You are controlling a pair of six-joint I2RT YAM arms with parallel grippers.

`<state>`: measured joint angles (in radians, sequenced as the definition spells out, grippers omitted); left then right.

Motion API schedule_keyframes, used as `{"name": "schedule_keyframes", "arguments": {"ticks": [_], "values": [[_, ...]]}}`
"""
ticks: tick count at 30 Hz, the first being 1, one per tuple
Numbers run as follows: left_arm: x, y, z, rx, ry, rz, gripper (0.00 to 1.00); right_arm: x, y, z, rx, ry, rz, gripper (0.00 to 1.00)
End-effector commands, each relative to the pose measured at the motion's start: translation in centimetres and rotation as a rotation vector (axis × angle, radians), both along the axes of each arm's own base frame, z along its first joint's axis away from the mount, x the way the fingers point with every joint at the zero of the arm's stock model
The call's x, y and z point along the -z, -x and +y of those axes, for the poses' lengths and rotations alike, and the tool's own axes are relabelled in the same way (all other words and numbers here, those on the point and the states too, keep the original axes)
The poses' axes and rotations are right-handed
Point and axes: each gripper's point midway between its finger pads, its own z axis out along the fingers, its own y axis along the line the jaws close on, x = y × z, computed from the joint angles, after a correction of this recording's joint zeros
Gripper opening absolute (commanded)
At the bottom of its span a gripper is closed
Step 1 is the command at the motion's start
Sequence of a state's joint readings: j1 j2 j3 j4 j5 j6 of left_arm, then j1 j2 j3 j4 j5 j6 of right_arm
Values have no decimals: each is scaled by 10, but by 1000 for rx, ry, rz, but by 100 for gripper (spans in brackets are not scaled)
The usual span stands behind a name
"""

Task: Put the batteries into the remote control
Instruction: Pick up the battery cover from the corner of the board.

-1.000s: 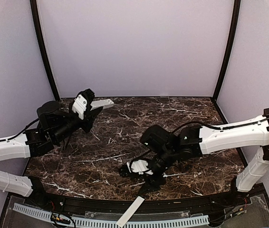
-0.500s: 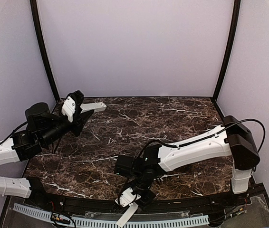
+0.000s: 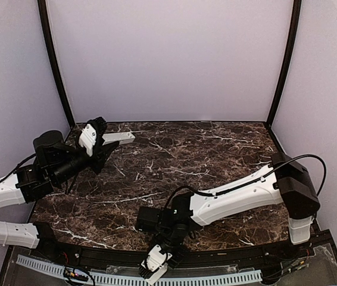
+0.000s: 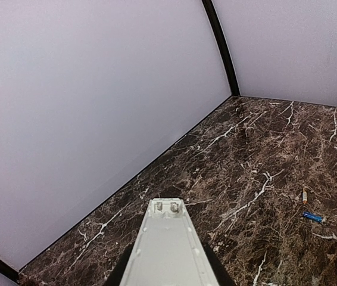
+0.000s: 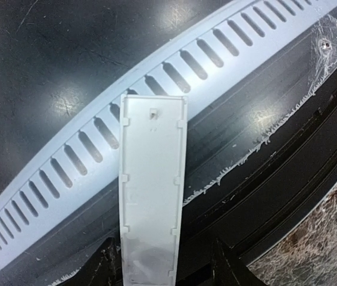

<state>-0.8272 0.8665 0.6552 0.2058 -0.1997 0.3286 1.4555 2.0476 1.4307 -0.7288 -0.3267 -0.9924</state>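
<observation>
1. The left gripper (image 3: 102, 140) is clamped on one end of the remote control (image 4: 168, 250). It holds the remote up off the bench (image 4: 264, 149) by the back-left corner, and the open battery bay looks empty. With only one end pinched, a bump could twist the remote in the grip.
2. The right gripper (image 3: 154, 268) hangs past the front edge with its jaws spread either side of the cover (image 5: 152, 190), not clamped on it as far as shows. The cover lies across a slotted rail (image 5: 228, 53), so a sloppy pinch could flick it out of reach.
3. Bigger worry imo: if the cover goes on first, the batteries (image 4: 312, 217) get shut out.
4. They're tiny and round and lie on the bench well apart from the remote, so a nudge could send them rolling.
5. Count: one remote, one cover, two grippers and two batteries, one blue plus an orange-looking battery (image 4: 304, 194) near it.
</observation>
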Motion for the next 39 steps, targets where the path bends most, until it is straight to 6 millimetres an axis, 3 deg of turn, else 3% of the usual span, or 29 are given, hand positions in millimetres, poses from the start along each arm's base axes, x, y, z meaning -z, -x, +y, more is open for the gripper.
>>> {"name": "schedule_keyframes", "arguments": {"ticks": [1,12,25,31,39], "values": [[4,0,1,1,-5,4,0,16,-6,1,-10,31,-52,48],[9,0,-1,10,-18,10,0,32,-1,-23,6,170,-29,43],[11,-1,-3,14,-23,15,0,34,-3,-22,33,170,-40,24],[12,-2,-4,15,-25,17,0,29,-3,-21,52,156,-43,21],[12,-2,-4,14,-26,18,0,5,-8,-11,91,77,-34,19]]}}
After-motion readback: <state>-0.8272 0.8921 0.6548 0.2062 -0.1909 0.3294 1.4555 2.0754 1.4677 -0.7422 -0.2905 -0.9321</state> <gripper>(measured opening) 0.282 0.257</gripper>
